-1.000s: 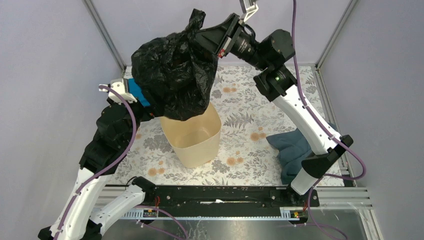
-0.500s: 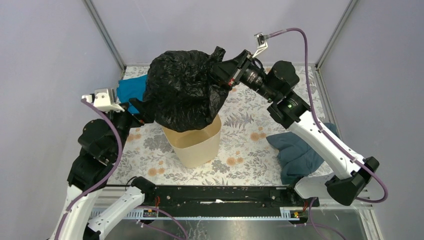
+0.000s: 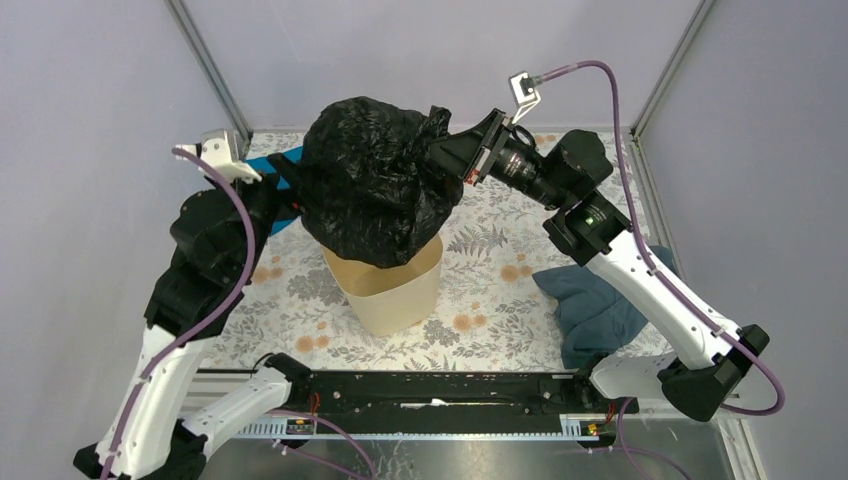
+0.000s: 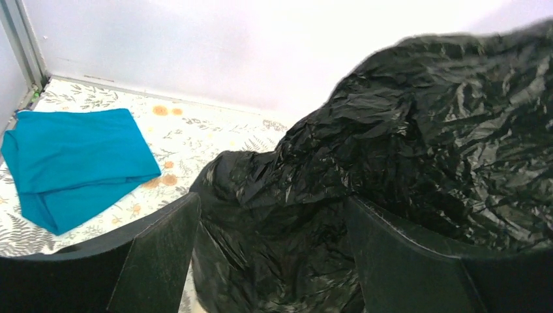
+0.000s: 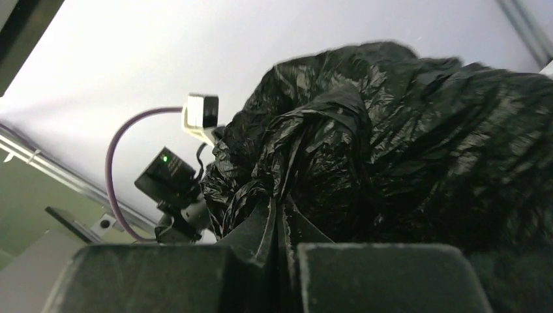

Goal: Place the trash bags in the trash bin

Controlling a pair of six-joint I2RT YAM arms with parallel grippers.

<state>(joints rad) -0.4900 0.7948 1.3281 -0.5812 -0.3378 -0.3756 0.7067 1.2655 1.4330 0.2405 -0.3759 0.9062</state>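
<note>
The black trash bag [image 3: 375,180] hangs bunched in the air, its lower end just above the rim of the beige trash bin [image 3: 390,295], which stands upright on the floral mat. My right gripper [image 3: 452,150] is shut on a twisted fold at the bag's right top; in the right wrist view the fingers [image 5: 277,205] pinch the plastic [image 5: 391,143]. My left gripper [image 3: 290,195] is at the bag's left side, its jaws wide open. In the left wrist view the bag [image 4: 404,143] bulges between the spread left gripper fingers [image 4: 272,199].
A bright blue cloth [image 3: 270,170] lies at the back left, also in the left wrist view [image 4: 72,156]. A dark blue-grey cloth [image 3: 590,300] lies at the right by the right arm. Frame posts and walls close the back and sides.
My right gripper has come down and the bag has sunk lower over the bin. My left arm swung out to the left, then back in against the bag's left side.
</note>
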